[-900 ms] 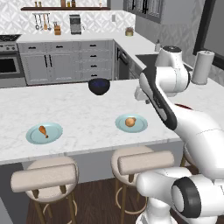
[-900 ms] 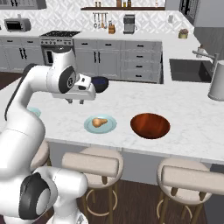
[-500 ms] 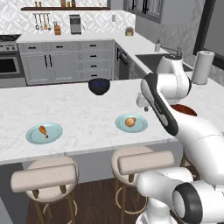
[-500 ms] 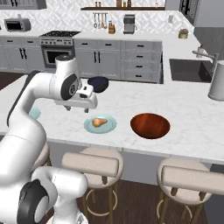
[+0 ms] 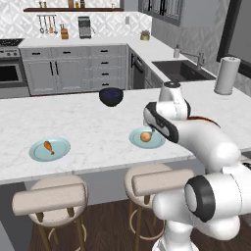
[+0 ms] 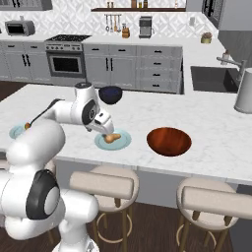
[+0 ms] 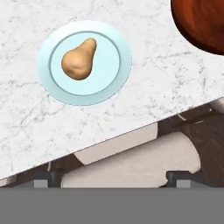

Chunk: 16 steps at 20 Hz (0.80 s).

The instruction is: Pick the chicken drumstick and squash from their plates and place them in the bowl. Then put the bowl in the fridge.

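Small tan pear-shaped squash point(image 7: 78, 60) sits on pale blue-green plate point(image 7: 52, 92), nr reddish-brown bowl point(image 7: 201, 24). Gripper point(image 7: 113, 177) above, jaws wide, empty. Looks firm, smooth, prob rolls; you grab across fat end.

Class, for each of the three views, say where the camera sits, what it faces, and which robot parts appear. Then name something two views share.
Left base view: behind the arm, left side, facing the counter; arm rises lower right; drumstick on far-left plate.
Right base view: behind, right side; arm lower left; bowl right of centre.
Hand view: on the hand, looking down at the squash on its plate; finger tips at bottom.
Shared: squash, bowl.
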Motion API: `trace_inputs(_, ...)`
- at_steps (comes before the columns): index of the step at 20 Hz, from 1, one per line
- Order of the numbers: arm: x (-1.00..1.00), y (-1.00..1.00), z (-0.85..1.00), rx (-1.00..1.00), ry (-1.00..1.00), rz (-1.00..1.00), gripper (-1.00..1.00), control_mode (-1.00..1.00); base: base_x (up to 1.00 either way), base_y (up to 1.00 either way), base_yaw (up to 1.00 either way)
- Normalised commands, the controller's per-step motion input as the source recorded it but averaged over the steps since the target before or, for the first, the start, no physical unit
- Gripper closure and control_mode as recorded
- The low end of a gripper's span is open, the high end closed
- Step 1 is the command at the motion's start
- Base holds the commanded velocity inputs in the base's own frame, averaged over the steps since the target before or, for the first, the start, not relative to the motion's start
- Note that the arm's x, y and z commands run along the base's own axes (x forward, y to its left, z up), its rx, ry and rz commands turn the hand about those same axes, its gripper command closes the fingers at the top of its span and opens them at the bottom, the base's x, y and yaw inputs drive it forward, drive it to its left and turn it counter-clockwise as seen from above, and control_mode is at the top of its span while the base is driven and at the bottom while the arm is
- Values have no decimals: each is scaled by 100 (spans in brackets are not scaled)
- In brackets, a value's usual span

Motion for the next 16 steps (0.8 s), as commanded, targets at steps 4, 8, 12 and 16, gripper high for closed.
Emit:
trace_inputs(4, 100, 7, -73, 10, 4, -22, -100, -100, 0, 0, 0)
trace_inputs(8, 73, -2, -46, 10, 1, -13, -100, -100, 0, 0, 0)
trace_inputs(12, 59, 0, -29, 0, 6, -10, -100, -100, 0, 0, 0)
trace_inputs(16, 34, 1, -31, 0, 5, -9, -100, -100, 0, 0, 0)
